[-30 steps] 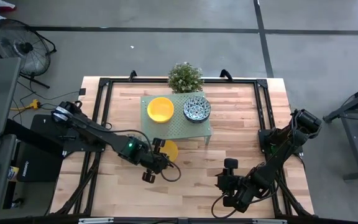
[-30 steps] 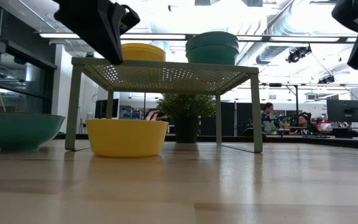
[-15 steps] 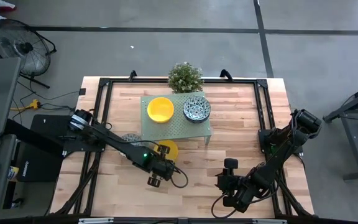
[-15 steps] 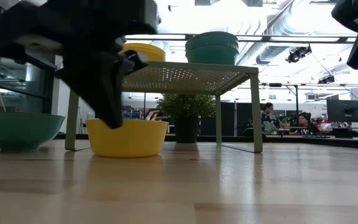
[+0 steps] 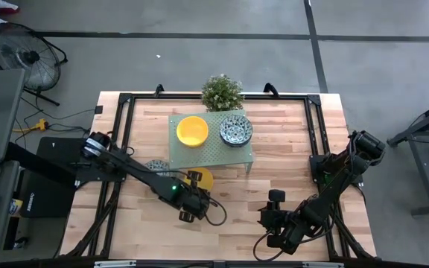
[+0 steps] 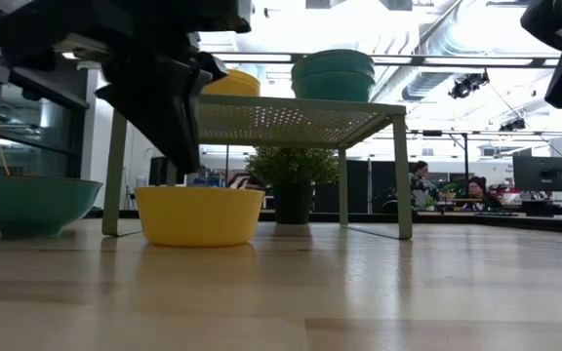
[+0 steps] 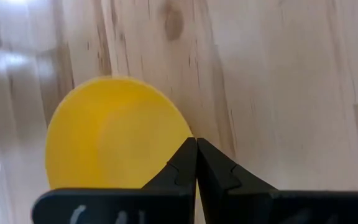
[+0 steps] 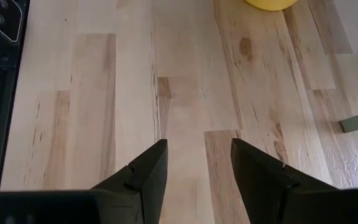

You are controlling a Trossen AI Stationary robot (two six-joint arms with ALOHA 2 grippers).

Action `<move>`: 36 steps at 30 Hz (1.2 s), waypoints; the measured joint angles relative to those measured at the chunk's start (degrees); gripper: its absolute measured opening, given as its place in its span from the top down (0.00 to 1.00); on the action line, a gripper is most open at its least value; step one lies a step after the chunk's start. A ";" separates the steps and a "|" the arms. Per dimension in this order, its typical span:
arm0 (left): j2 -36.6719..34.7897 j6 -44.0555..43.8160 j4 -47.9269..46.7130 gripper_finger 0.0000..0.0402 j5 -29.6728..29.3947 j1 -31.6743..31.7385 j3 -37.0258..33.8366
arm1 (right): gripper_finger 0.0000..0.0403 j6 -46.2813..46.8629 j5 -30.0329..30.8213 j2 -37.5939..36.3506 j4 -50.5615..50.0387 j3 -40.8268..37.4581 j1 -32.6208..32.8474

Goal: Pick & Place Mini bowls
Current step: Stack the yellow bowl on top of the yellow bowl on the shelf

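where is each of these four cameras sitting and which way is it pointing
High: overhead, straight down; both arms, green rack.
Low: table height, level toward the room; left arm hanging over yellow bowl.
Left wrist: above the table, looking down; shut left pincer beside that bowl.
Right wrist: down at bare wood; open right pincer.
All four share that yellow bowl.

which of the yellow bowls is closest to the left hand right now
The yellow bowl on the table, at the rack's front edge beside the shut left hand. The other yellow bowl sits on top of the green rack, farther away.
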 joint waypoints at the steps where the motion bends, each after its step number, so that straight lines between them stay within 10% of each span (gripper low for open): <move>1: 0.02 -0.85 -0.56 1.00 -0.33 -0.24 0.11 | 0.59 0.00 0.00 0.00 0.00 0.00 0.00; 19: 0.00 -7.42 -4.35 0.99 -0.64 -0.98 0.16 | 0.59 0.00 0.02 0.00 0.20 0.00 0.00; 36: 0.04 -1.62 -4.27 0.68 -1.05 -0.98 0.16 | 0.59 -0.14 0.02 0.01 0.17 0.00 0.00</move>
